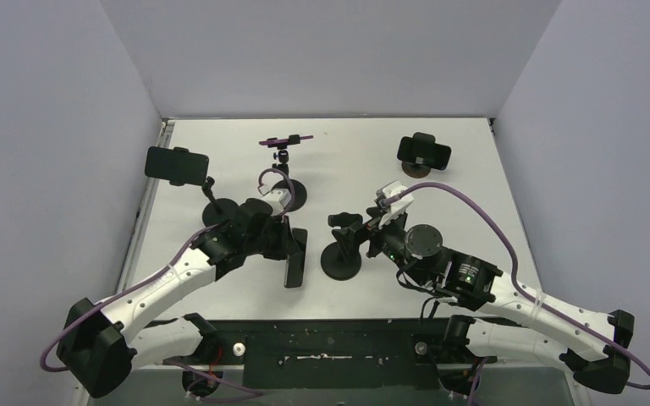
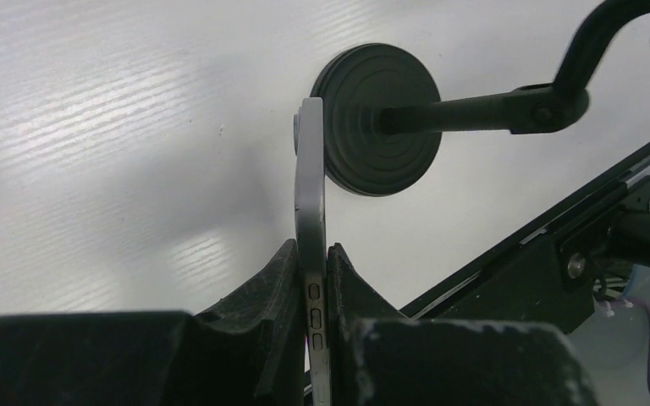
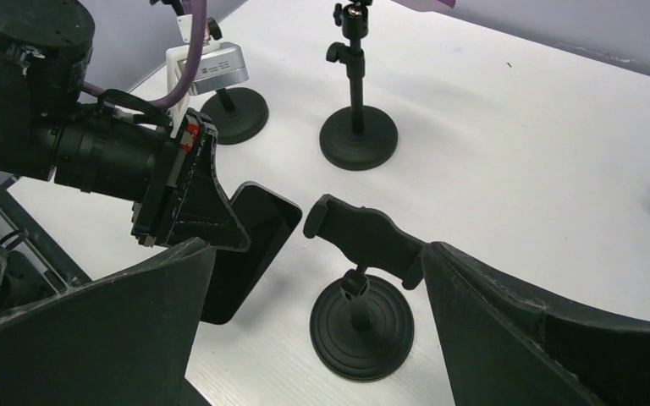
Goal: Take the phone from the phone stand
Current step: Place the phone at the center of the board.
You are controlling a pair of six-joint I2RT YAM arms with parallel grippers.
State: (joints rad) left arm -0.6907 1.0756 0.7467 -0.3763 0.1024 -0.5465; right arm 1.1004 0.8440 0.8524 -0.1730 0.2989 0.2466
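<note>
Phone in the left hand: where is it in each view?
Top external: phone low centre, left of the stand base.
Left wrist: centre, edge-on, clamped by the left hand.
Right wrist: dark slab left of centre.
Shared landmark: that round stand base beside it.

The left arm (image 1: pixel 161 283) reaches toward centre frame, its hand (image 2: pixel 313 254) pinching the phone (image 2: pixel 310 178) across its flat faces. The right arm (image 1: pixel 542 309) bends in from lower right, hand (image 3: pixel 315 249) spread wide.
</note>
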